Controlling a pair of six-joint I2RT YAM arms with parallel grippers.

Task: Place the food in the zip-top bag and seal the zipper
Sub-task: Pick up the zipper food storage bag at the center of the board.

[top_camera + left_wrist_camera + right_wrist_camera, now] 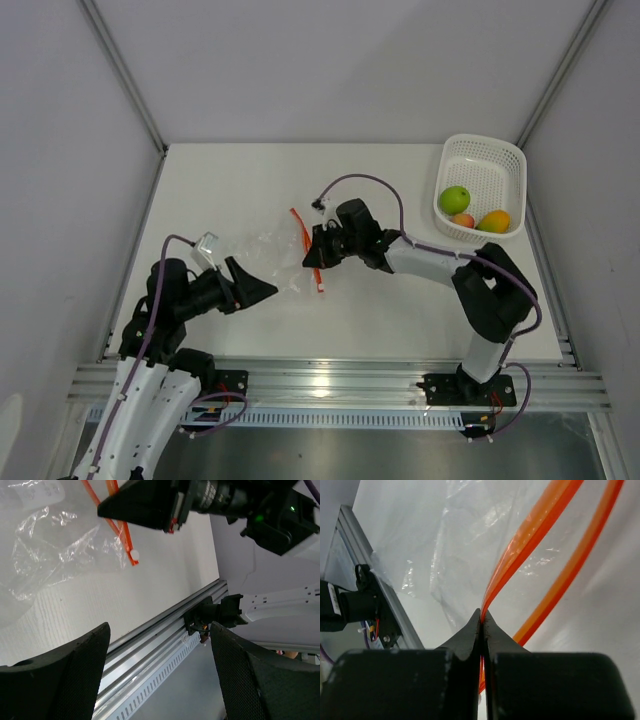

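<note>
The clear zip-top bag [268, 252] lies crumpled mid-table, and also shows in the left wrist view [60, 560] and the right wrist view [470, 545]. Its orange zipper [308, 250] runs along the right edge. My right gripper [316, 252] is shut on one zipper strip [520, 555], lifting it off the other strip [580, 555], so the mouth gapes. My left gripper [262, 290] is open and empty, just left of the bag's near edge. The food sits in the white basket: a lime-green ball [455, 198], a yellow-orange piece [494, 220] and a red-orange one [463, 220].
The white perforated basket [490, 165] stands at the back right corner. A metal rail [330, 385] runs along the table's near edge, also in the left wrist view [150, 645]. Grey walls enclose the table on three sides.
</note>
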